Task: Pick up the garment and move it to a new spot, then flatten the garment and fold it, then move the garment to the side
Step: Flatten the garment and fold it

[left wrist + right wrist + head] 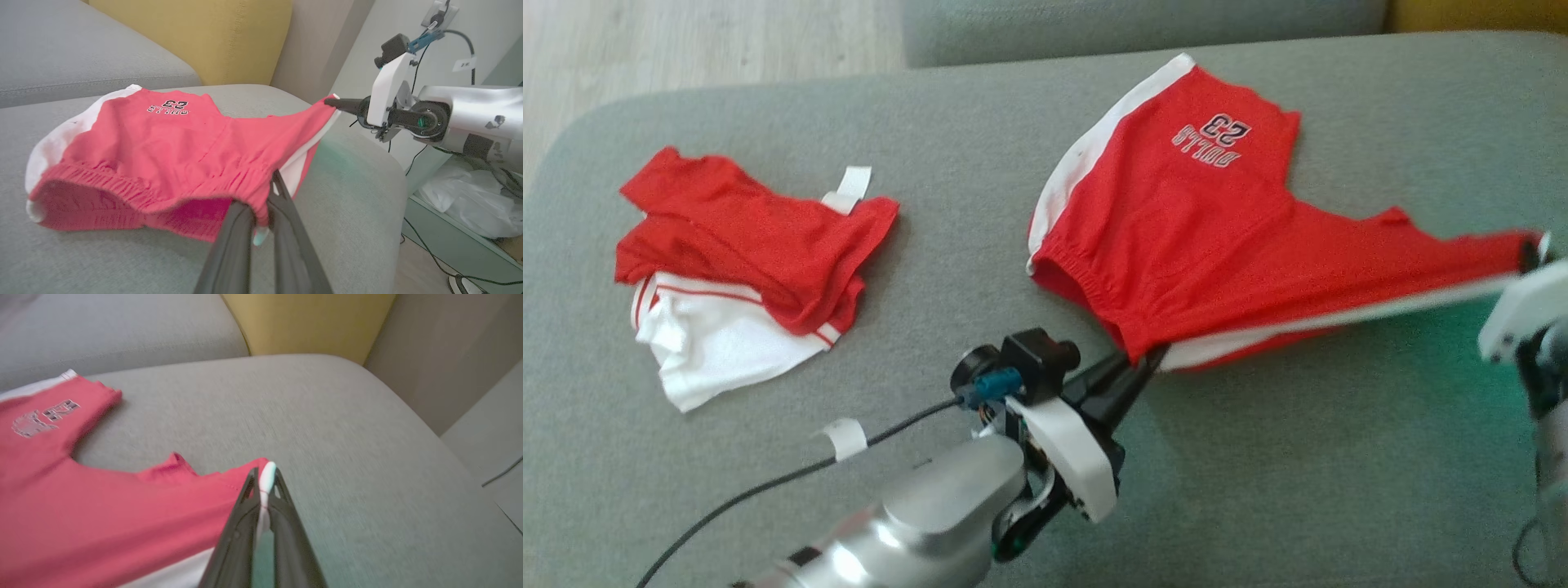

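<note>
Here, a pair of red fabric basketball shorts with white side stripes point(1201, 237) lies on the right half of a broad grey woven sofa cushion point(980, 147). The leg printed with a black-and-white number and team name reaches toward the far edge. The left pincer point(1143, 359) is closed on the gathered elastic waistband at the shorts' near corner. In the left wrist view its two dark fingers point(282, 200) pinch the red cloth, with a strip of white stripe just beside them. The right pincer point(1531, 253) is clamped shut on the opposite corner by the cushion's right edge. In the right wrist view its tips point(263, 477) meet on a white hem and the red fabric.

Between the two pincers the near hem of the shorts point(163, 143) is pulled taut and raised off the cushion, while the far part rests on it. Near the cushion's left edge, well apart from the shorts, sits a crumpled heap of red and white clothing point(743, 245). A mustard-yellow upholstered cushion point(196, 36) stands beyond the far edge.
</note>
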You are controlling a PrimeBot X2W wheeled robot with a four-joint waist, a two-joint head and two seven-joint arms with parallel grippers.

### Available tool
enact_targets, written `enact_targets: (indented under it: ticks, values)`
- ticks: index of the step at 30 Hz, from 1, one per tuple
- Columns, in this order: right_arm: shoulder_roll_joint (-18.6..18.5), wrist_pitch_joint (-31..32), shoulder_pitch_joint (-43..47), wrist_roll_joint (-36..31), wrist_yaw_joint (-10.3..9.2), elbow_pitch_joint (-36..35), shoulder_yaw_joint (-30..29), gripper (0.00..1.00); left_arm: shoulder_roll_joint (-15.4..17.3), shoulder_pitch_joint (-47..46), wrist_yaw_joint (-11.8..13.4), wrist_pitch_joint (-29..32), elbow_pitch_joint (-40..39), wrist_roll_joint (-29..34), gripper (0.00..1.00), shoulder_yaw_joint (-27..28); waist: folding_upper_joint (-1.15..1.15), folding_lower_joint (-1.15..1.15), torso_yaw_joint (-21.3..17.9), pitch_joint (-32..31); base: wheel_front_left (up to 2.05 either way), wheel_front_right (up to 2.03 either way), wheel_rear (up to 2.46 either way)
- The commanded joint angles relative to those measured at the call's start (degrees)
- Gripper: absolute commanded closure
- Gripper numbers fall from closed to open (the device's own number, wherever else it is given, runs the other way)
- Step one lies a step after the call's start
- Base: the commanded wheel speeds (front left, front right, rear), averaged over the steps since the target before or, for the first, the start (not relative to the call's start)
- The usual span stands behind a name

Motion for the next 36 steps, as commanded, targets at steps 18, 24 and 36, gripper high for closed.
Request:
enact_targets:
  ticks: [18, 24, 36]
  values:
    - [6.08, 6.93, -12.97, -7.30, 0.37, -21.22, 0.75, 1.00, -0.78, -12.99, 0.02, -1.58, 2.20, -0.03, 1.00, 9.24, 0.00, 0.00, 7.78, 10.99, 0.00, 0.00, 0.00]
    - [4.97, 3.35, -20.66, -13.08, 0.37, -15.34, 0.52, 1.00, -1.60, -15.79, -0.26, -1.75, 3.25, 1.33, 1.00, 10.15, 0.00, 0.00, 9.95, 15.21, 0.00, 0.00, 0.00]
    - [5.67, -3.86, -31.71, -23.68, 0.37, -3.36, -3.44, 1.00, -2.00, -17.93, -0.41, -1.81, 0.18, 3.19, 1.00, 10.11, 0.00, 0.00, 12.43, 20.57, 0.00, 0.00, 0.00]
